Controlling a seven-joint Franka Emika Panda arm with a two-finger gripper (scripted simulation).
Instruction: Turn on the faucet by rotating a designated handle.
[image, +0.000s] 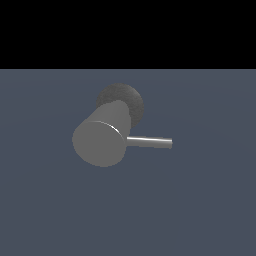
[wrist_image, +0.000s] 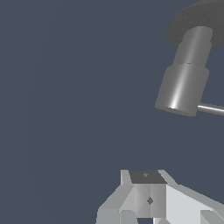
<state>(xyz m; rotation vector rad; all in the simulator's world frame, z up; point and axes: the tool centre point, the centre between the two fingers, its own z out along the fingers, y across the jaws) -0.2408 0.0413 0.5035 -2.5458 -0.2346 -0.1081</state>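
The faucet (image: 100, 142) is a thick smooth grey cylinder leaning off a darker speckled round base (image: 122, 97). Its flat round end faces the camera. The handle (image: 150, 142), a thin shiny rod, sticks out sideways toward the exterior view's right. In the wrist view the faucet (wrist_image: 181, 89) stands on its base (wrist_image: 197, 22), and only a short piece of the handle (wrist_image: 212, 108) shows at the frame edge. My white gripper (wrist_image: 147, 176) shows only in the wrist view, well apart from the faucet. Its two fingers sit pressed together with nothing between them. It is out of the exterior view.
The faucet stands on a flat blue-grey floor (image: 200, 210). A black band fills the exterior view above the floor's far edge. No other objects show.
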